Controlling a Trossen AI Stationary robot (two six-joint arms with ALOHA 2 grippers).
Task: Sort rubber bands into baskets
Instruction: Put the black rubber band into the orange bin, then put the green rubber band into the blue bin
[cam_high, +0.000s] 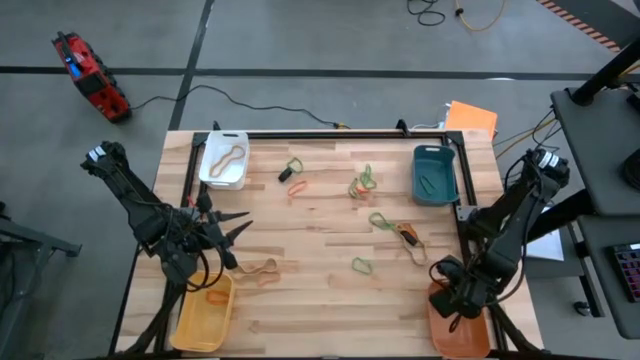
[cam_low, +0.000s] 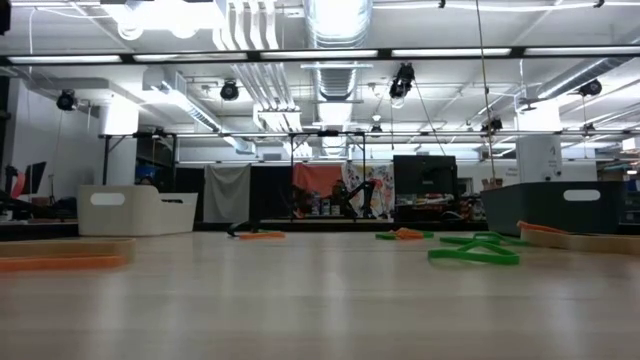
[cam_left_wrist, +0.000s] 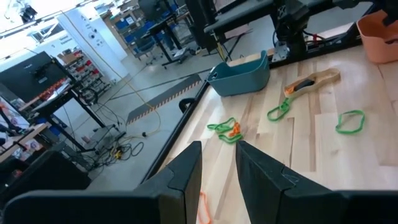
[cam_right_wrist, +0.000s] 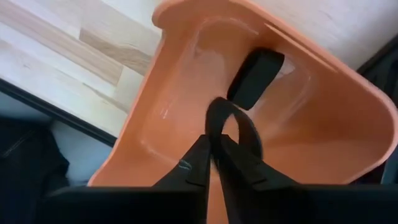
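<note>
My right gripper (cam_high: 452, 300) hangs over the orange basket (cam_high: 462, 330) at the table's near right corner, shut on a black rubber band (cam_right_wrist: 231, 127). A second black band (cam_right_wrist: 255, 76) lies in that basket. My left gripper (cam_high: 236, 226) is open and empty above the table's left side, near the yellow basket (cam_high: 204, 320), which holds an orange band (cam_high: 218, 297). The white basket (cam_high: 224, 160) holds a tan band. The teal basket (cam_high: 435, 173) stands at the far right. Loose green, orange, tan and black bands (cam_high: 362, 183) lie between them. My right gripper pinches the black rubber band between its two shut fingertips (cam_right_wrist: 200, 155), at one end of the loop (cam_right_wrist: 214, 134). The fingers come from above, pointing down into the orange basket. The rest of the loop stands out past the fingertips, clear of the basket floor.
A tan and an orange band (cam_high: 262, 270) lie near the yellow basket, a green band (cam_high: 361, 265) lies at the near middle, and a tan, orange and black clump (cam_high: 410, 238) lies beside the right arm. A black frame runs along the table's edges. In the low view a green band (cam_low: 475, 255) lies flat.
</note>
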